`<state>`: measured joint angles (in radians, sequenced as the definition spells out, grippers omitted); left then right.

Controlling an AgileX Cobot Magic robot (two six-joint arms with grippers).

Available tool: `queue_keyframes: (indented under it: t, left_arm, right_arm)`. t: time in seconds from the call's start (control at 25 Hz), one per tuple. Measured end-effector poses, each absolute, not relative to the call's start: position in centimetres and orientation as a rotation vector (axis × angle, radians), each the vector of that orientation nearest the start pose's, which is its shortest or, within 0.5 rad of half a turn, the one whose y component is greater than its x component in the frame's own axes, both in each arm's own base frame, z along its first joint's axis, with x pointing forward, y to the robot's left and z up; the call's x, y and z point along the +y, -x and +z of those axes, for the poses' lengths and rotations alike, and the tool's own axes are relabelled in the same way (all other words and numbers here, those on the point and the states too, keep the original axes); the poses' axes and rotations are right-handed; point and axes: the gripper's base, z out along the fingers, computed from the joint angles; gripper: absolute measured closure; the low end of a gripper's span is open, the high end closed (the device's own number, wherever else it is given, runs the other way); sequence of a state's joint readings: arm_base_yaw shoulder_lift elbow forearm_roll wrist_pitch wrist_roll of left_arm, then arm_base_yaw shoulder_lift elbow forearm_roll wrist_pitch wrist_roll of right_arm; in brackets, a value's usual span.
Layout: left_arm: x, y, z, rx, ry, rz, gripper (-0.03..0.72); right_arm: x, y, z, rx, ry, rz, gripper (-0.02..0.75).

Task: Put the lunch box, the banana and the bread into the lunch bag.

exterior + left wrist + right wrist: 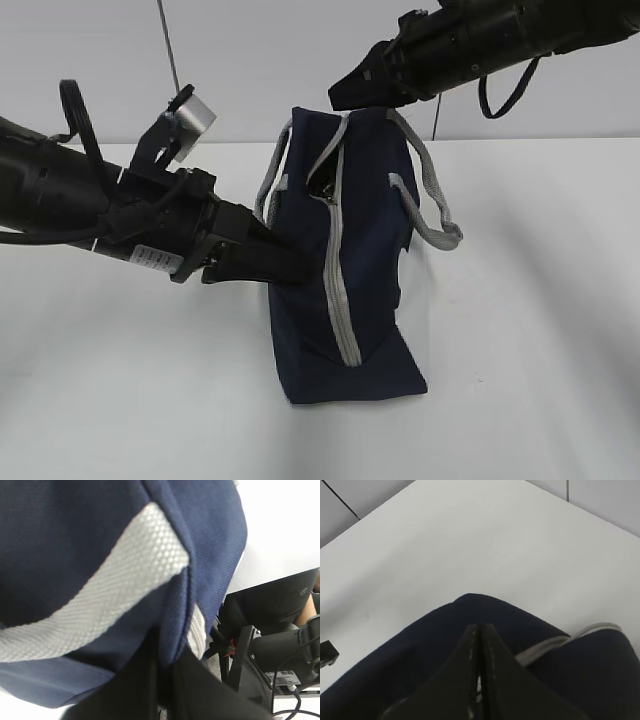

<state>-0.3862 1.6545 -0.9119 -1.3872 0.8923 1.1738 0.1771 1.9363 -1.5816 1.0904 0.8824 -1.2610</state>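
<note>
Lunch bag (350, 260) stands upright mid-table (520, 380), navy with a grey zipper (338, 270) running up the end that faces the exterior camera. Zipper looks parted only at the top, a small dark gap there; can't tell what's inside, contents hidden. One grey handle (425, 195) droops off the right side, the other (270, 185) sits on the left. Left gripper (290, 268) comes in from the left at mid-height, fingers pinched nearly together on the bag's left side; left wrist view shows navy fabric and a strip of grey webbing (95, 605) filling the frame, with a fabric fold running down between the fingertips, so it's clamped on the bag. Right gripper (345, 98) is above the bag's top rear edge, jaws fully together; right wrist view shows the closed tips (480, 645) over navy fabric, can't tell if they pinch any of it.
</note>
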Motion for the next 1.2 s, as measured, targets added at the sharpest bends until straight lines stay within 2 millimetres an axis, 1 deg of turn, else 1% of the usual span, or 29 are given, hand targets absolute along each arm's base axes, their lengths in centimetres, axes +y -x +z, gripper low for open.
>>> queue_keyframes:
  t: [0.12, 0.16, 0.24, 0.36, 0.48, 0.6, 0.76, 0.88, 1.04, 1.2]
  left_arm:
    - [-18.2, -26.2, 22.1, 2.304, -0.725, -1.287, 0.685]
    - [-18.2, -26.2, 22.1, 2.304, -0.725, -1.287, 0.685]
    - [-18.2, -26.2, 22.1, 2.304, -0.725, -1.287, 0.685]
    - [-18.2, -26.2, 22.1, 2.304, -0.725, -1.287, 0.685]
    - [-18.2, -26.2, 22.1, 2.304, -0.725, -1.287, 0.685]
    - [-18.2, -26.2, 22.1, 2.304, -0.725, -1.287, 0.685]
    - [-18.2, -26.2, 22.1, 2.305, -0.726, -1.288, 0.685]
    - [-18.2, -26.2, 22.0, 2.306, -0.725, -1.288, 0.685]
    - [-18.2, -26.2, 22.0, 2.306, -0.725, -1.288, 0.685]
    - [-18.2, -26.2, 22.0, 2.306, -0.724, -1.289, 0.685]
  right_arm:
    - [13.8, -41.2, 28.1, 2.020, 0.933, 0.811, 0.752]
    - [13.9, -41.0, 28.1, 2.029, 0.934, 0.834, 0.743]
    - [14.0, -40.7, 28.1, 2.053, 0.931, 0.889, 0.699]
    - [14.2, -40.1, 28.1, 2.105, 0.911, 0.987, 0.563]
    - [14.4, -39.6, 28.2, 2.192, 0.825, 1.100, 0.396]
    - [14.4, -39.4, 28.2, 2.280, 0.715, 1.169, 0.317]
    - [14.4, -39.3, 28.2, 2.346, 0.601, 1.218, 0.297]
    - [14.4, -39.2, 28.2, 2.386, 0.558, 1.245, 0.297]
    - [14.4, -39.1, 27.5, 2.451, 0.552, 1.221, 0.297]
    - [15.0, -38.9, 27.0, 2.483, 0.585, 1.195, 0.298]
